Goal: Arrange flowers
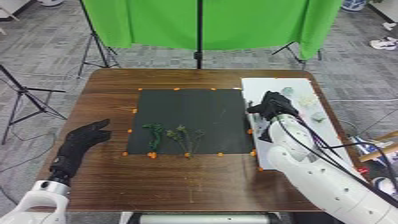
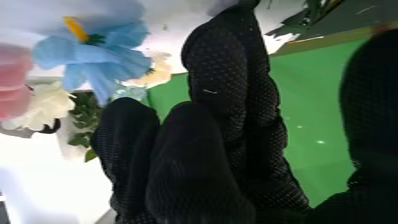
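In the head view, my right hand [image 1: 274, 104] is over the white board at the table's right side, beside pale flowers [image 1: 308, 101]. The right wrist view has my right hand [image 2: 218, 115] with fingers curled and the thumb apart, nothing held between them. Near its fingers are a blue flower [image 2: 99, 56], a pink flower [image 2: 11, 80] and a cream flower [image 2: 49, 106] with green leaves [image 2: 84, 117]. On the dark mat [image 1: 195, 107] lie a dark green stem [image 1: 155, 136] and a sprig with several thin stems [image 1: 185, 138]. My left hand [image 1: 84, 139] stays open at the table's left.
The white board [image 1: 258, 85] runs along the right side of the brown table [image 1: 178, 192]. Orange markers [image 1: 153, 155] edge the mat. A green curtain [image 1: 151, 25] and black stands [image 1: 199, 42] are behind the table.
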You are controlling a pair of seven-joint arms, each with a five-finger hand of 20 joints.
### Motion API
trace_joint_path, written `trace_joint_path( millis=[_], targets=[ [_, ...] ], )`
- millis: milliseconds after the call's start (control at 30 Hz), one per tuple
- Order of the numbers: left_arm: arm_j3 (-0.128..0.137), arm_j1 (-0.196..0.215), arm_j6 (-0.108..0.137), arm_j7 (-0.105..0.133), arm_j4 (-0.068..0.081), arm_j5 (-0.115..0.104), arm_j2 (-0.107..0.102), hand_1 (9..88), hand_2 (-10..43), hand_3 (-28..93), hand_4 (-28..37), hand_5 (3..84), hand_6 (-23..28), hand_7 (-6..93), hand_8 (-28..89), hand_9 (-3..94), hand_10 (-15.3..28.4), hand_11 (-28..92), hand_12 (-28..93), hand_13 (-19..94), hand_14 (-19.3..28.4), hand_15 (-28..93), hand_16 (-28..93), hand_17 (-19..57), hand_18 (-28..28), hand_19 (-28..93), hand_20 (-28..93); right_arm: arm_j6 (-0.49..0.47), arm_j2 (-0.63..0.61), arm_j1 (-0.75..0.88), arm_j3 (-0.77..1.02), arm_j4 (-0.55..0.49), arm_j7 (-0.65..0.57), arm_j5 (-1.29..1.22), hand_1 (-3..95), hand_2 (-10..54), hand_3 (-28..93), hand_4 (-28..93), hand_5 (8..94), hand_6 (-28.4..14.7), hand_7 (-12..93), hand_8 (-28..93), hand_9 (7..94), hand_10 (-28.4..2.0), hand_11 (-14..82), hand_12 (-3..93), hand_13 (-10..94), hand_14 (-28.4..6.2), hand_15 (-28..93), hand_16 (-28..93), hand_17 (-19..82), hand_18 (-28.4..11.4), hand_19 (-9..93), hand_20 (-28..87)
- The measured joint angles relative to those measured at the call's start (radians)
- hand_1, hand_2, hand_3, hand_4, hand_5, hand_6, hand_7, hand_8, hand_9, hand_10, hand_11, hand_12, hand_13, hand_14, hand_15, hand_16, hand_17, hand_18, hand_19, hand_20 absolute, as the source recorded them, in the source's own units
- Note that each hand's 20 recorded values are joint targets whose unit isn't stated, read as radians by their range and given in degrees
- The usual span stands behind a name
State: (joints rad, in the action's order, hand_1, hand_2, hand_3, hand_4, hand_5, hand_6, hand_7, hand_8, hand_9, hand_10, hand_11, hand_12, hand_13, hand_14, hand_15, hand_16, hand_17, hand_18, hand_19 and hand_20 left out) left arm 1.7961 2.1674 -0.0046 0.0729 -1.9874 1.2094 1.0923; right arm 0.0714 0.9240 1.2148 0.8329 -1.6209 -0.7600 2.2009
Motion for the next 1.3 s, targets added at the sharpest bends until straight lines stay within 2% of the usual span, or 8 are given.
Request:
trace_joint_path(
  millis=[300,367,433,467,500,533,900,1300],
  targets=[
    [-0.001,0.000,-0.003,-0.001,0.000,0.000,0.003,20.5,6.2,66,-26.5,46.5,3.1,8.9,-6,47.0,15.2,20,13,35,19.6,22,1,2.4,18.1,22,20,-0.019,0.009,-0.026,-0.077,0.015,-0.003,0.130,40.1,-9.5,61,-17,80.2,-5.2,23,-5,88.2,-13.2,43.2,29.7,94,0.4,65,39,64,-15.9,93,51],
    [-0.001,0.000,-0.003,-0.001,0.000,0.000,0.003,20.6,6.2,66,-26.6,46.4,3.0,9.1,-6,46.9,15.2,20,13,35,19.7,22,1,2.4,18.2,22,20,-0.023,0.015,-0.030,-0.085,0.018,-0.005,0.138,47.2,-9.5,57,-16,79.4,-5.3,22,13,87.6,-13.0,43.9,29.8,94,0.6,65,39,65,-15.5,93,50],
    [-0.001,0.000,-0.004,-0.001,0.000,0.000,0.004,20.7,6.2,66,-26.5,46.4,3.0,9.0,-6,46.8,15.2,20,13,35,19.6,22,1,2.4,18.2,22,20,-0.027,0.021,-0.033,-0.088,0.019,-0.009,0.139,72.4,-9.5,0,22,79.9,-5.3,22,20,87.6,-12.9,44.2,30.0,94,0.9,65,39,65,-15.1,93,50],
    [-0.001,0.000,-0.005,-0.001,0.000,0.001,0.004,20.6,6.2,66,-26.5,46.4,3.0,9.0,-6,46.8,15.1,20,13,35,19.6,22,1,2.4,18.2,22,20,-0.029,0.025,-0.034,-0.090,0.019,-0.010,0.139,76.7,-9.5,-8,29,80.0,-5.1,23,21,87.6,-12.8,44.3,30.3,94,0.9,65,38,65,-15.0,93,50],
    [-0.001,-0.001,-0.006,-0.002,0.000,0.001,0.004,20.6,6.2,66,-26.4,46.3,3.0,9.0,-6,46.9,15.2,20,13,35,19.6,22,1,2.4,18.2,22,20,-0.029,0.029,-0.036,-0.093,0.020,-0.012,0.139,85.2,-9.5,-23,44,80.8,-4.5,25,23,88.4,-12.2,44.0,32.3,94,1.3,66,37,66,-14.4,93,49],
    [-0.001,-0.001,-0.006,-0.002,0.000,0.001,0.004,20.6,6.2,66,-26.4,46.3,3.0,9.0,-6,46.9,15.2,20,13,35,19.6,22,1,2.4,18.2,22,20,-0.028,0.032,-0.037,-0.094,0.021,-0.014,0.138,87.4,-9.5,-27,50,81.2,-4.1,26,24,88.8,-12.0,44.3,32.3,94,1.4,67,36,66,-14.1,93,48],
    [0.001,0.002,-0.012,-0.010,0.000,0.001,0.006,20.7,6.2,66,-26.4,46.1,3.1,8.7,-6,46.7,15.2,20,13,35,19.6,22,1,2.3,18.1,21,20,0.103,0.044,-0.001,-0.059,0.016,-0.002,0.032,88.2,-9.5,-28,59,81.2,-4.1,30,24,89.9,-11.9,46.5,30.8,94,1.7,70,32,69,-13.7,93,48],
    [0.001,0.003,-0.019,-0.017,0.000,0.001,0.005,20.8,6.2,66,-26.2,46.1,3.1,8.5,-6,46.6,15.1,20,13,35,19.6,22,1,2.2,18.2,21,20,0.167,0.027,0.078,0.044,-0.172,0.019,-0.004,88.2,-9.5,-28,60,81.2,-4.3,32,23,90.3,-11.5,47.1,30.2,94,2.2,72,30,70,-13.4,93,48]
  ],
)
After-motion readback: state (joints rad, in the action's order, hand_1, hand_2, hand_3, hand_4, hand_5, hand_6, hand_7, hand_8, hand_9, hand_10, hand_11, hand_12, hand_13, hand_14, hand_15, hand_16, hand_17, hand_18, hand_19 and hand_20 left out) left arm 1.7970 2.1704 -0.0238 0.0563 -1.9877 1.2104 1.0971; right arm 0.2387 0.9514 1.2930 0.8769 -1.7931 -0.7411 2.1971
